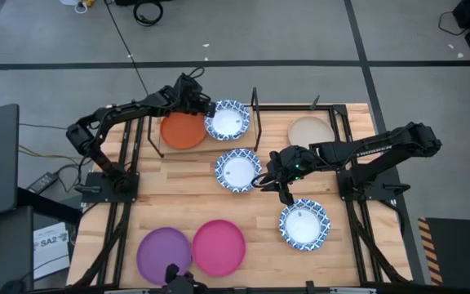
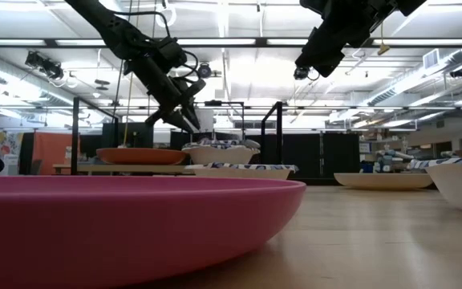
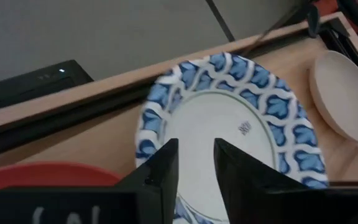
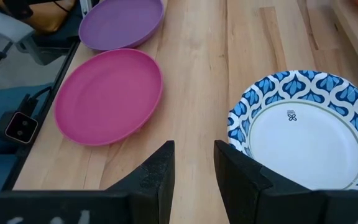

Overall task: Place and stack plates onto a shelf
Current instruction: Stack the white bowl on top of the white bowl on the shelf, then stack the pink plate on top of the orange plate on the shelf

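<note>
On the shelf (image 1: pixel 163 152) at the table's far side, an orange plate (image 1: pixel 183 131) and a blue-and-white plate (image 1: pixel 228 121) rest flat side by side. My left gripper (image 1: pixel 208 109) hovers open over that patterned plate's (image 3: pixel 229 118) left rim and, in the low view, stands clear above the plate (image 2: pixel 219 149). A second blue-and-white plate (image 1: pixel 238 170) lies mid-table. My right gripper (image 1: pixel 272 181) is open, raised above the wood just right of it (image 4: pixel 303 134). A third patterned plate (image 1: pixel 304 224) lies nearer, to the right.
A beige plate (image 1: pixel 311 132) lies right of the shelf's black post (image 1: pixel 256 122). Purple (image 1: pixel 164 254) and pink (image 1: pixel 219 247) plates sit at the near edge. Bare wood lies between the near plates and the shelf. Black frame rails run along both sides of the table.
</note>
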